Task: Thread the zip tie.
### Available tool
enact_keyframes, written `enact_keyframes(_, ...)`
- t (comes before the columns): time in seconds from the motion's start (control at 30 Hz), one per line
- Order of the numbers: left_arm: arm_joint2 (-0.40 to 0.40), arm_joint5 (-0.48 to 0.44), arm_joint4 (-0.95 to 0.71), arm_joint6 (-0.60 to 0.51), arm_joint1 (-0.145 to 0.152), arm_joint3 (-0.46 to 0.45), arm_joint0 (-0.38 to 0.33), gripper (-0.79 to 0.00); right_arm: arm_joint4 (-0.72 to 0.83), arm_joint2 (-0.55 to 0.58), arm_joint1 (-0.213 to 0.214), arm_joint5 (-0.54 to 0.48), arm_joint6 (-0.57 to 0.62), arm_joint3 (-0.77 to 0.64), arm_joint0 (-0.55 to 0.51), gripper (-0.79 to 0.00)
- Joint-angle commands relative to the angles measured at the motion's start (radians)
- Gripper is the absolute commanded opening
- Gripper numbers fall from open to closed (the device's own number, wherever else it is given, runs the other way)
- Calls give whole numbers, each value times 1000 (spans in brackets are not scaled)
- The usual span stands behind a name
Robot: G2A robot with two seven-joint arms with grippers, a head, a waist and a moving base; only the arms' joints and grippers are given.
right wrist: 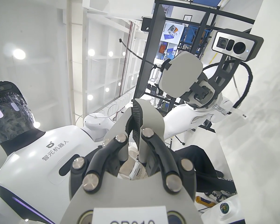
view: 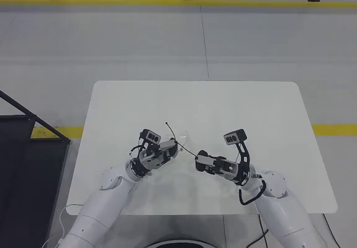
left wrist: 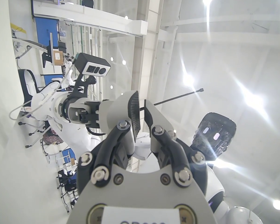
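I have the zip tie (view: 186, 149) strung between both grippers above the white table (view: 259, 124), near the edge closest to the robot. That leaves each end free to be steered without the strap lying flat where I couldn't get under it. The left gripper (left wrist: 142, 108) is closing around the strap partway along but doesn't pinch it yet. The long stretch beyond it is unsupported and ends in the small head end (left wrist: 201, 90). The right gripper (right wrist: 135, 111) has its pads pressed together. From the top view the strap's thin tail runs right up to them, so I judge it is nipping that tail, though its own camera doesn't show the contact. The strap's long axis runs diagonally, from the right gripper away from the robot and toward its left, through the left gripper. Past the left gripper it bows gently and points farther out across the table, head outermost. I read this as a hold for bending the tail round toward the head. No loop is formed yet.
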Motion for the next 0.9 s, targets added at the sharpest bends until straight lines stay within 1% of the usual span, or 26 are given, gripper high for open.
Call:
enact_keyframes(0.0, -2, -1, 0, -2, -1, 0, 1, -785, -1, 1, 0, 2, -1, 0, 0, -785)
enact_keyframes(0.17, -11, -10, 4, -9, -2, 1, 5, -785, 0, 4, 0, 3, -6, 0, -1, -785)
enact_keyframes(0.3, -22, -55, 75, 4, 1, -4, 10, -785, 18, 11, -1, -2, -9, 1, -4, -785)
enact_keyframes(0.4, -32, -102, 166, 34, 6, -16, 20, -785, 37, 21, -1, -9, -6, 0, -9, -785)
enact_keyframes(0.5, -40, -135, 228, 72, 9, -45, 40, -785, 55, 34, 1, -12, 0, -4, -13, -785)
enact_keyframes(0.87, -104, -151, 349, 74, 34, -144, 115, -785, 114, 83, 7, -10, 33, -42, -30, -785)
